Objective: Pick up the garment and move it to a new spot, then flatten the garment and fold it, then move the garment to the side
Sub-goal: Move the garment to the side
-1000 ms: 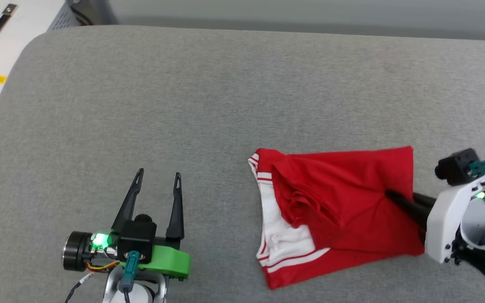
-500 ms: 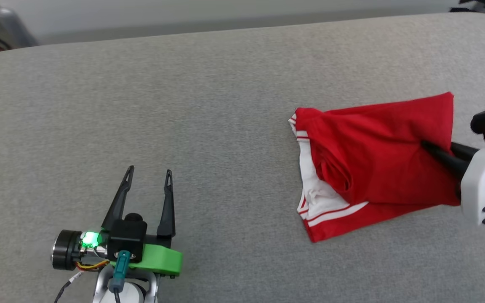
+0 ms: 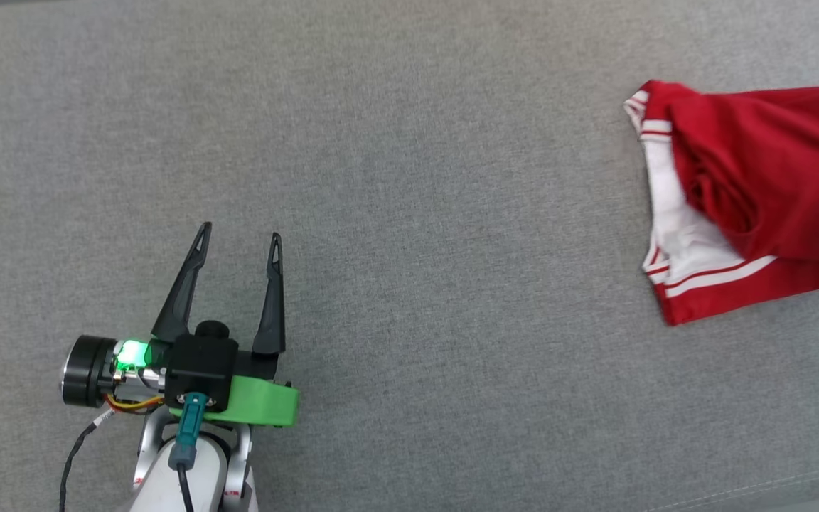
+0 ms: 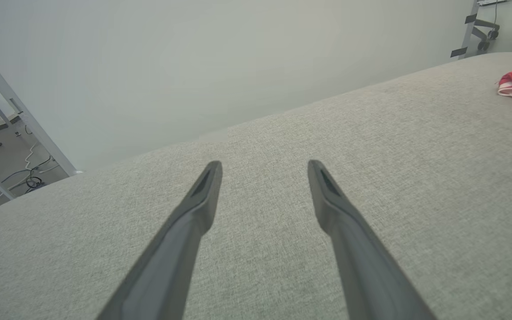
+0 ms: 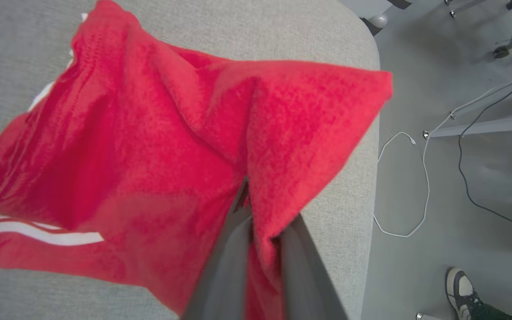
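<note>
The left tool (image 3: 239,231) is seen low on the left, poised over the grey fabric-covered table (image 3: 438,213), its two dark fingers spread apart with nothing between them. A green light (image 3: 132,350) is lit at its wrist. Well apart, at the right edge, the garment (image 3: 772,163) is seen folded over, red cloth lapped across a white sleeve (image 3: 680,238) with striped trim.

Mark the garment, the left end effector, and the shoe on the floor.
garment (image 3: 772,163), head view, red body fabric.
left end effector (image 3: 239,231), head view, midway between its fingertips.
shoe (image 5: 458,286), right wrist view, pale upper.
</note>
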Controlling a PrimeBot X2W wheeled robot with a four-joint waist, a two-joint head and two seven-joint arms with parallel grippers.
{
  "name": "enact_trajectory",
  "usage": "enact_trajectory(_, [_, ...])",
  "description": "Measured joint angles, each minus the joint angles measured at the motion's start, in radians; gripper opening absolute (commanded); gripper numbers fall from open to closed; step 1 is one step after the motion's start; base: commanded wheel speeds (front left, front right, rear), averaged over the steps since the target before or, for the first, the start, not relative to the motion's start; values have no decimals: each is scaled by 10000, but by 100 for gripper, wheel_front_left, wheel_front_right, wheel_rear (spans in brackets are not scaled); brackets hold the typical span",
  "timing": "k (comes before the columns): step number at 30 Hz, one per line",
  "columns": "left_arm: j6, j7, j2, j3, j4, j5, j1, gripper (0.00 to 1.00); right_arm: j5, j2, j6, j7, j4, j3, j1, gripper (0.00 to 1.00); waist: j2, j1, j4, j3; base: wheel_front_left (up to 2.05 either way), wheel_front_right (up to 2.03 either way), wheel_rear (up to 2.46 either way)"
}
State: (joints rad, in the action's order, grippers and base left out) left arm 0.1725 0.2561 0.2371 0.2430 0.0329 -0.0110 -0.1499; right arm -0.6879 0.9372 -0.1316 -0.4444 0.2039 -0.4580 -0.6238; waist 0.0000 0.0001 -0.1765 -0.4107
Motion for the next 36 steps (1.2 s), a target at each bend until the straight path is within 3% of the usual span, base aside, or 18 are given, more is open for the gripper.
enact_trajectory(14, [98,0,219,174,545,-58,-439,100,1104,445,-2,420,3049,961,-1414,0,0,0,450,-1339,0,0,0])
enact_trajectory(20, [182,0,293,222,575,-56,-468,100,1404,276,-2,802,4021,1252,-1695,0,0,1,660,-1535,0,0,0])
enact_trajectory(21, [211,-2,303,236,554,-54,-467,100,1390,128,-2,861,4222,1361,-1753,41,0,1,674,-1510,0,0,0])
enact_trajectory(22, [238,0,305,244,543,-54,-467,100,1375,2,0,890,4345,1427,-1782,100,0,1,681,-1478,0,0,0])
enact_trajectory(30, [347,-2,288,339,364,40,-366,100,1929,-201,-2,2180,4560,1523,-1800,100,0,0,661,-759,0,0,0])
enact_trajectory(36, [489,0,199,267,205,341,160,100,2623,-520,0,4671,3808,2476,-1653,100,0,-1,735,201,0,0,0])
